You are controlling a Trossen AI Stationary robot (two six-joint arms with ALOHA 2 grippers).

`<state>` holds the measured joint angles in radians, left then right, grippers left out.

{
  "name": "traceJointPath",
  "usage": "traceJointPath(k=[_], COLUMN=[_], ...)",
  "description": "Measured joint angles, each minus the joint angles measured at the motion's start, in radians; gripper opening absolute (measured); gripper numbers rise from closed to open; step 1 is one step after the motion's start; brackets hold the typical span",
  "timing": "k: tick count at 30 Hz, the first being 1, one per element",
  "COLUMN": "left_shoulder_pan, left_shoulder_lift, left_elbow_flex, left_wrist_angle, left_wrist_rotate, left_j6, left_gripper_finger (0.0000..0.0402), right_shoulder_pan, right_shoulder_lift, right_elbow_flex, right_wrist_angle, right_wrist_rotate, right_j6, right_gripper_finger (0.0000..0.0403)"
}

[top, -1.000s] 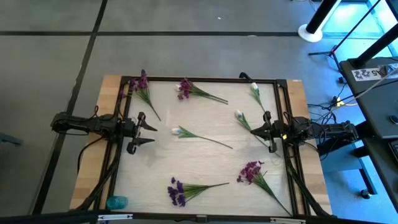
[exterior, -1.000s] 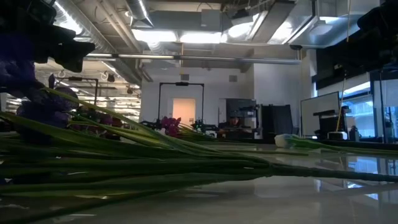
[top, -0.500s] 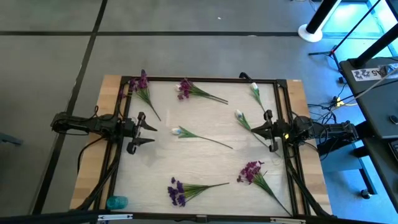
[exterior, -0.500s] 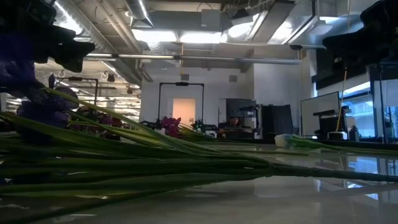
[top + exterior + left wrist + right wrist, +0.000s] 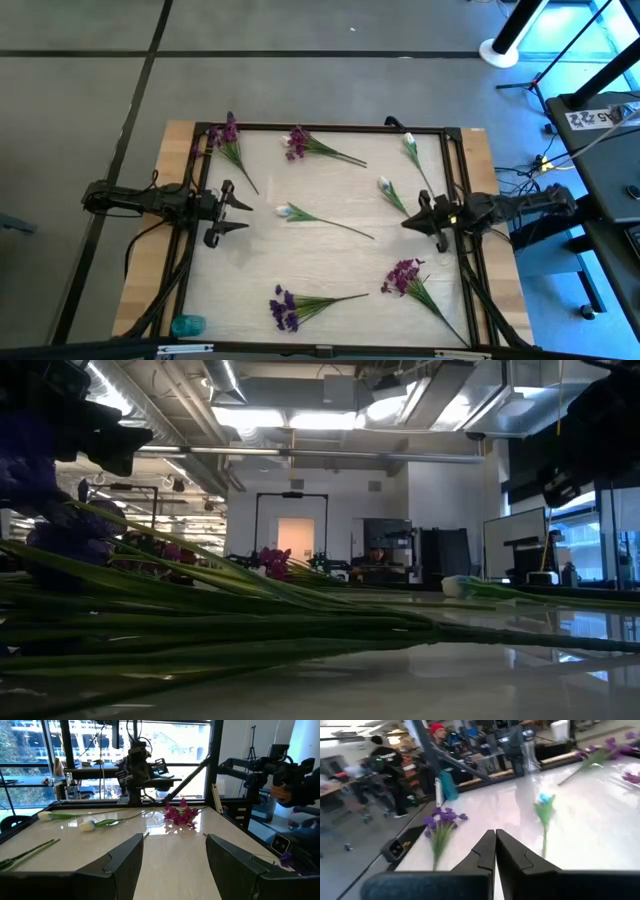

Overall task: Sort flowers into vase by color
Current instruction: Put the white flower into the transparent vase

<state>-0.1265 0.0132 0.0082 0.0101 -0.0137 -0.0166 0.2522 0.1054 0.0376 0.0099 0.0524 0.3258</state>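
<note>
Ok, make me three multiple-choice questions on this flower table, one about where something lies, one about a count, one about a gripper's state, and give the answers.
1. Where is the small teal object?
A. near left corner, on the wooden edge
B. middle of the white table top
C. far right corner

2. How many white-budded green sprigs lie on the table?
A. one
B. four
C. six

3. How do the right gripper's dark fingers stand?
A. wide open
B. shut, holding nothing
C. shut on a purple flower

Answers:
1 A: the teal object sits by the near left corner of the table.
2 B: four white-budded sprigs show from above.
3 B: the right gripper has its fingers together, empty.
</note>
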Motion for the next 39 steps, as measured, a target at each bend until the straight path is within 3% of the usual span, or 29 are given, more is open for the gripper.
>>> traceJointPath(k=[7, 9, 13, 18, 22, 26, 30, 33, 39], left_shoulder_pan=[0.0, 0.0, 0.0, 0.0, 0.0, 0.0, 0.0, 0.0, 0.0], left_shoulder_lift=[0.0, 0.0, 0.0, 0.0, 0.0, 0.0, 0.0, 0.0, 0.0], left_elbow_flex=[0.0, 0.0, 0.0, 0.0, 0.0, 0.0, 0.0, 0.0, 0.0], left_wrist_angle=[0.0, 0.0, 0.0, 0.0, 0.0, 0.0, 0.0, 0.0, 0.0], left_wrist_rotate=[0.0, 0.0, 0.0, 0.0, 0.0, 0.0, 0.0, 0.0, 0.0], left_j6=[0.0, 0.0, 0.0, 0.0, 0.0, 0.0, 0.0, 0.0, -0.001], left_gripper_finger=[0.0213, 0.0213, 0.0213, 0.0213, 0.0213, 0.0213, 0.0213, 0.0213, 0.0213], right_shoulder_pan=[0.18, 0.194, 0.193, 0.193, 0.193, 0.193, 0.193, 0.182, 0.089], right_shoulder_lift=[0.281, 0.383, 0.608, 0.853, 1.024, 1.17, 1.296, 1.382, 1.57], right_elbow_flex=[0.001, 0.0, 0.035, 0.154, 0.273, 0.389, 0.507, 0.61, 0.805], right_wrist_angle=[0.128, 0.216, 0.416, 0.471, 0.463, 0.459, 0.449, 0.343, 0.239], right_wrist_rotate=[0.338, 0.381, 0.41, 0.419, 0.444, 0.399, 0.41, 0.407, 0.392], right_j6=[0.007, 0.007, 0.003, 0.008, 0.021, 0.036, 0.036, 0.034, -0.019], right_gripper_finger=[0.0014, 0.0015, 0.004, 0.0092, 0.0124, 0.014, 0.0143, 0.0143, 0.0143])
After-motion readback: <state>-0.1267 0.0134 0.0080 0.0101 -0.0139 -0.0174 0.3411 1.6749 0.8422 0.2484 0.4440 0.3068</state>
